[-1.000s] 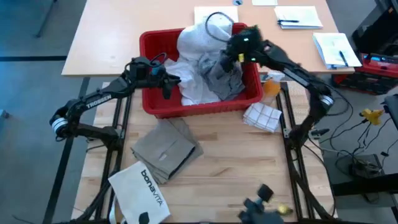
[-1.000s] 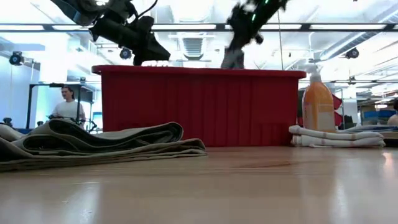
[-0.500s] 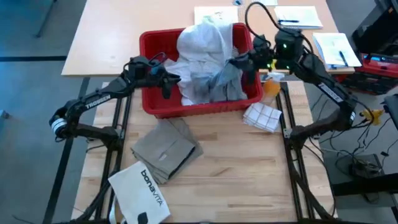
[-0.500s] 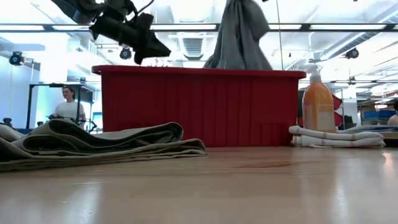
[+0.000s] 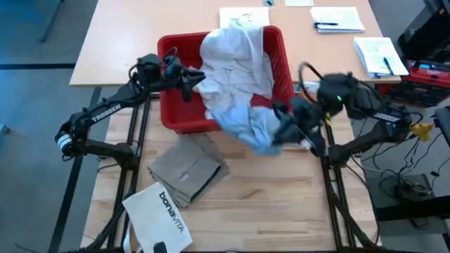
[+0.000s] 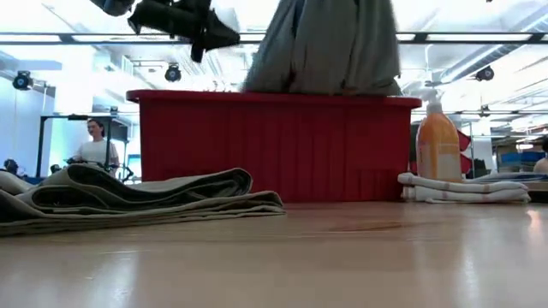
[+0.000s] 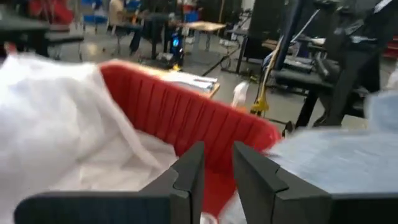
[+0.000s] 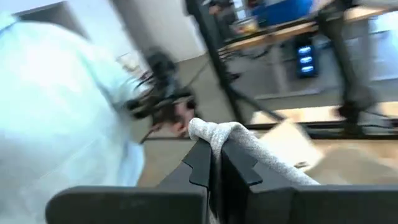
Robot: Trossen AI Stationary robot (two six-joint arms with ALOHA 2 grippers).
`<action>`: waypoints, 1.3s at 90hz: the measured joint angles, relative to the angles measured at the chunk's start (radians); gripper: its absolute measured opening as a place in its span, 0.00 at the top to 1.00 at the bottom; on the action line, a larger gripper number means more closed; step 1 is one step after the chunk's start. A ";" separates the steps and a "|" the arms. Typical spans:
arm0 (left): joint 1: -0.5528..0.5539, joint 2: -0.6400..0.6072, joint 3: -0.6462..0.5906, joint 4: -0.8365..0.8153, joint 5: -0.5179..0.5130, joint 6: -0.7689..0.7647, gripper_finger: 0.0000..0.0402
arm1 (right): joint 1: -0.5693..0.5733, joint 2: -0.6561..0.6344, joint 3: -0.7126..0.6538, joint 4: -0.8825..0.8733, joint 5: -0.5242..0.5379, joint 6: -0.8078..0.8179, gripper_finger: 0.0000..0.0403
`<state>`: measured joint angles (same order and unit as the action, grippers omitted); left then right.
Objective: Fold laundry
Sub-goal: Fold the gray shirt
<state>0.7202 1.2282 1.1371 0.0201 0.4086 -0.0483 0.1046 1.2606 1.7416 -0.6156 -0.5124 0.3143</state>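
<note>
The right gripper (image 5: pixel 285 130), just off the front right corner of the red bin (image 5: pixel 176 116), is clamped on a fold of the grey T-shirt (image 5: pixel 264 133), which is held up over the bin's front right edge. The left gripper (image 5: pixel 186 76) hovers above the bin's left side, fingers a narrow gap apart and empty, beside the white shirt (image 5: pixel 235 53) heaped inside. The risk, as I judge it — the white shirt gets dragged out tangled with the T-shirt, or the pinched fold slips free.
</note>
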 joint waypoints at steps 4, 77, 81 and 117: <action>-0.021 0.000 0.018 0.002 -0.001 0.034 0.83 | 0.053 0.000 0.000 -0.045 0.030 -0.001 1.00; -0.996 0.366 -0.012 0.009 -0.730 -0.233 0.83 | 0.480 -0.252 -0.893 0.396 0.772 0.237 1.00; -1.007 0.408 -0.012 0.031 -0.729 -0.269 0.79 | 0.480 -0.256 -0.912 0.400 0.799 0.254 1.00; -1.036 0.625 -0.012 0.402 -0.579 -0.454 0.12 | 0.449 -0.345 -0.975 0.425 0.906 0.353 1.00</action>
<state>-0.3161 1.8534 1.1248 0.4218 -0.1706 -0.5022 0.5540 0.9158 0.7662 -0.1907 0.3935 0.6668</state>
